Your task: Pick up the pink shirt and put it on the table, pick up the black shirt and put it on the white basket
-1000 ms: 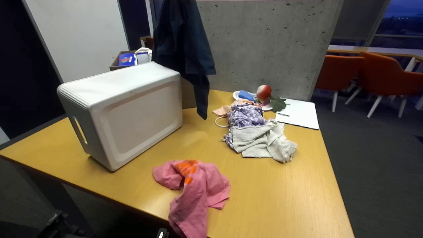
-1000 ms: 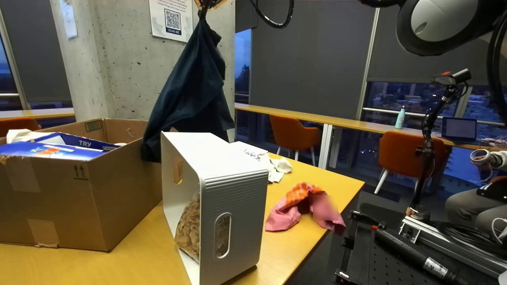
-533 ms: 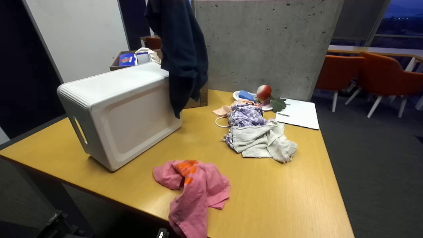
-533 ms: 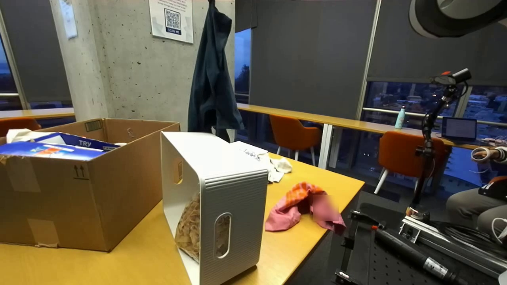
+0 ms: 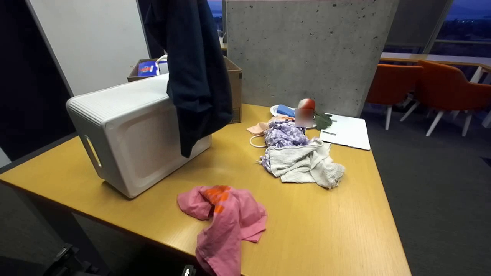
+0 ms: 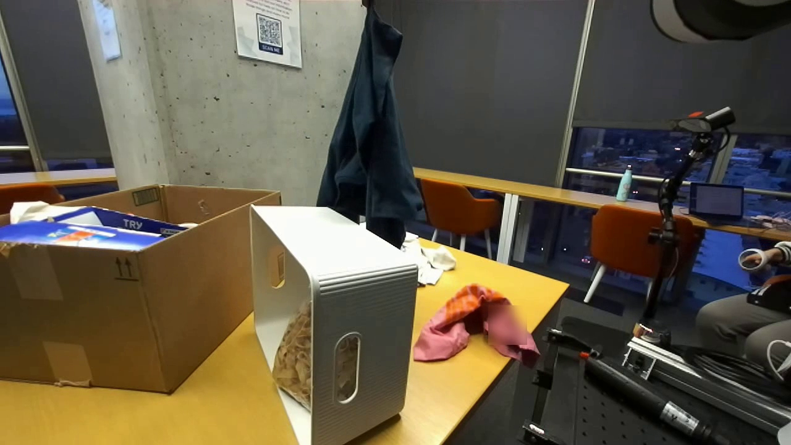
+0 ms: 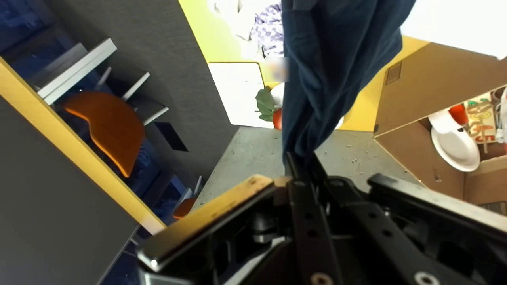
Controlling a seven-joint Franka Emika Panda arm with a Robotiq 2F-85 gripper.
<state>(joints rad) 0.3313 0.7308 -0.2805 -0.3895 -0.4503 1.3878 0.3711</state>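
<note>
My gripper (image 7: 303, 159) is shut on the top of the black shirt (image 7: 336, 67), which looks dark navy and hangs below it. In both exterior views the black shirt (image 5: 199, 76) (image 6: 371, 136) hangs in the air, and the gripper is above the frame or barely at its top edge. The white basket (image 5: 153, 134) (image 6: 377, 303) stands on its side on the table (image 5: 314, 230), with crumpled brown material inside. The shirt overlaps the basket's outer face in an exterior view; contact is unclear. The pink shirt (image 5: 230, 218) (image 6: 442, 340) lies crumpled at the table edge, partly hanging over.
A large cardboard box (image 6: 204, 296) stands beside the basket. A pile of purple and white cloths (image 5: 285, 134), a red and white radish-like item (image 5: 307, 105) and a white board (image 5: 347, 132) lie near the concrete pillar (image 5: 307, 50).
The black shirt has moved with the gripper, leftward and nearer in an exterior view, rightward in an exterior view from elsewhere, away from the cardboard box. The basket and pink shirt have not moved.
</note>
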